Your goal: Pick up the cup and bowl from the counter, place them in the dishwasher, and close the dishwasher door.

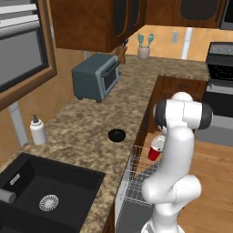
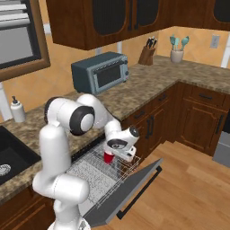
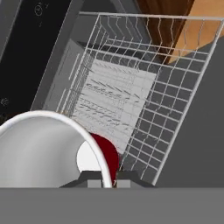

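With the gripper (image 2: 109, 155) clamped on the rim of the cup (image 2: 108, 157) above the wire rack (image 2: 96, 168) of the open dishwasher (image 2: 121, 193), the stowing step is in hand: lower, release, then fetch the bowl (image 1: 117, 135) from the counter (image 1: 86, 123) at ten o'clock of the cup.

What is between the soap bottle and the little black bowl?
Only bare speckled counter separates the soap bottle from the bowl, seen in the left base view.

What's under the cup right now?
The cup, held in the shut gripper, hangs over the dishwasher's white wire rack, which looks bare. The cup itself hides the patch of rack directly below it. The bowl sits on the counter.
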